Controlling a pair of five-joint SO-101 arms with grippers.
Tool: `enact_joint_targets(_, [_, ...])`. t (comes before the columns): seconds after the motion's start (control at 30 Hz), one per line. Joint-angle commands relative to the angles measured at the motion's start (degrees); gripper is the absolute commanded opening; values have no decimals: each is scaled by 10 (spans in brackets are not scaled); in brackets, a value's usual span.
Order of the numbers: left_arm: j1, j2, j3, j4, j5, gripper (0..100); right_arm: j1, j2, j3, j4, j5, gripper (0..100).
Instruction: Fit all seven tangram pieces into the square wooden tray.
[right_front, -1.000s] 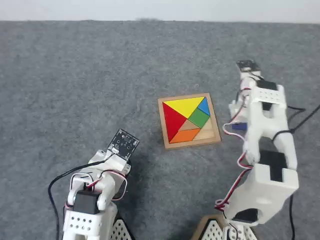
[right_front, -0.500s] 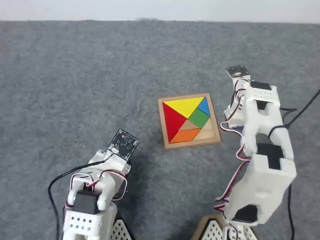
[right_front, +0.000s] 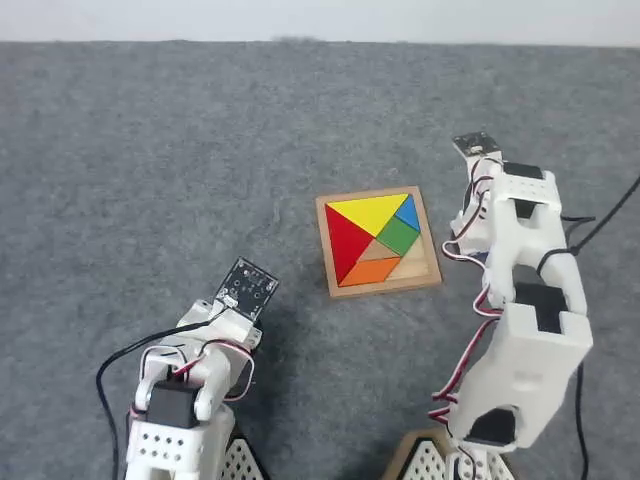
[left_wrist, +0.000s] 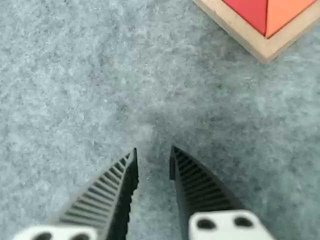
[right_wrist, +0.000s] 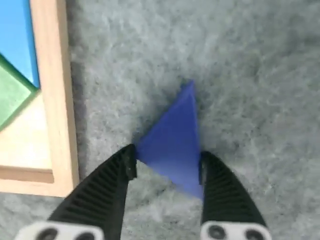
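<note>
The square wooden tray (right_front: 388, 288) lies mid-table and holds yellow, red, light blue, green and orange pieces. A pale triangular patch (right_front: 415, 262) shows at the tray's corner nearest the right arm. Just right of the tray rim (right_wrist: 50, 100), a dark blue triangle (right_wrist: 175, 135) lies on or just over the mat. My right gripper (right_wrist: 165, 156) is shut on it, one finger at each side. My left gripper (left_wrist: 153, 152) hovers over bare mat short of the tray's near-left corner (left_wrist: 250, 35). It is slightly open, with nothing between the fingers.
Grey felt mat (right_front: 160, 160) covers the whole table, with wide free room left of and beyond the tray. The left arm (right_front: 200, 380) sits folded at the front left. The right arm's white body (right_front: 530, 330) and its cables stretch along the right side.
The right arm's wrist shifted a little to the left during the first half second, then held still. The left arm and the tray have not moved.
</note>
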Motion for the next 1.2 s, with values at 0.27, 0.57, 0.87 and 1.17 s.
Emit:
enact_joint_targets(0.27, [-4,-7,-7,3,-6,98,-2,-41,-82,83,8,54])
enact_joint_targets(0.57, [-4,-7,-7,3,-6,98,1,-157,-80,143,4,59])
enact_joint_targets(0.87, [-4,-7,-7,3,-6,98,-5,-154,-84,40,-122,158])
enact_joint_targets(1.17, [-4,-7,-7,3,-6,98,-43,31,-258,22,-256,180])
